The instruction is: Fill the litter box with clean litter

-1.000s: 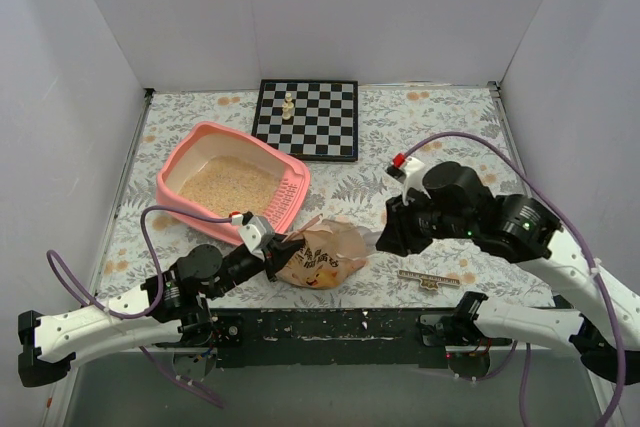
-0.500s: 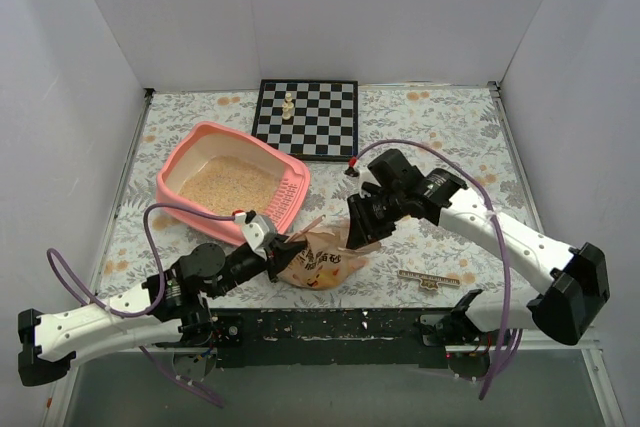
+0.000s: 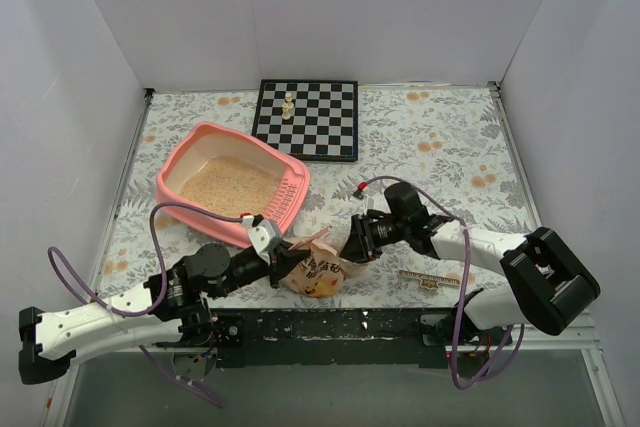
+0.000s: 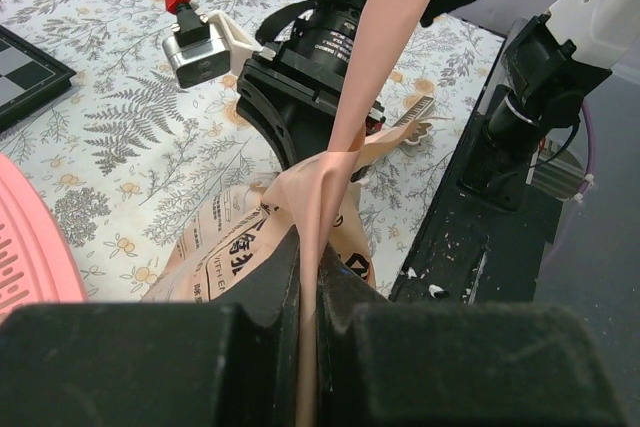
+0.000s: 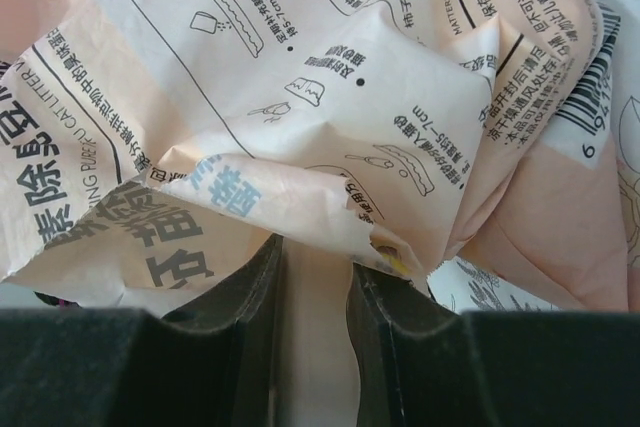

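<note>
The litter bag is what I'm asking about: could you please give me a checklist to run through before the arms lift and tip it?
1. Is the left gripper shut on the twisted strip of the litter bag? Ok.
2. Is the right gripper clamped on the bag? Cannot tell; a fold sits between its fingers.
3. Is the litter box upright, open side up? Ok.
4. Is the bag above the box? Not ok; it rests on the table beside the box's near corner.
5. Is the bag's mouth open for pouring? Cannot tell.
6. Is there room in the box? Ok; the clean litter lies below the rim.

Bright, even light, soft faint shadows, sharp top view, blurry near foreground in wrist views.
</note>
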Controlling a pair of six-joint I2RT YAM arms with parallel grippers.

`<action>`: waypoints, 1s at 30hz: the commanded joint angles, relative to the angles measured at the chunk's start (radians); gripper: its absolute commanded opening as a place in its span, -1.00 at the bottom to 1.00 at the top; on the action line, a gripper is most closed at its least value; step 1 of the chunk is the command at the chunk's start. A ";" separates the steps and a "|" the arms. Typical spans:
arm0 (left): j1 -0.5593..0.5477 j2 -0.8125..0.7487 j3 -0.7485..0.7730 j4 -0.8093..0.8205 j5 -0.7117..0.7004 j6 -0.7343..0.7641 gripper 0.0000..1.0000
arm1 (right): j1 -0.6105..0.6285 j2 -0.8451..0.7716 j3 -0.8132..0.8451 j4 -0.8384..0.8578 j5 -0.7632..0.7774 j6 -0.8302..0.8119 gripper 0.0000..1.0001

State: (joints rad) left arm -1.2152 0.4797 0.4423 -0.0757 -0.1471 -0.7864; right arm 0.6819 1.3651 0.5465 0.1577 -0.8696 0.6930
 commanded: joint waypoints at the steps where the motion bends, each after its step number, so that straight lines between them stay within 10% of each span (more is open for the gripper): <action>1: 0.002 0.002 0.032 0.108 -0.016 -0.008 -1.00 | 0.010 -0.041 -0.132 0.368 0.026 0.155 -0.97; 30: 0.002 0.031 0.006 0.134 0.136 0.035 -1.00 | -0.094 -0.503 -0.539 0.804 0.020 0.450 -0.97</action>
State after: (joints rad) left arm -1.2137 0.5022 0.4381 -0.0315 -0.0845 -0.7586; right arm 0.6098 0.9504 0.0483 0.8909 -0.8040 1.0969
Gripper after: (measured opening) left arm 0.020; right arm 0.343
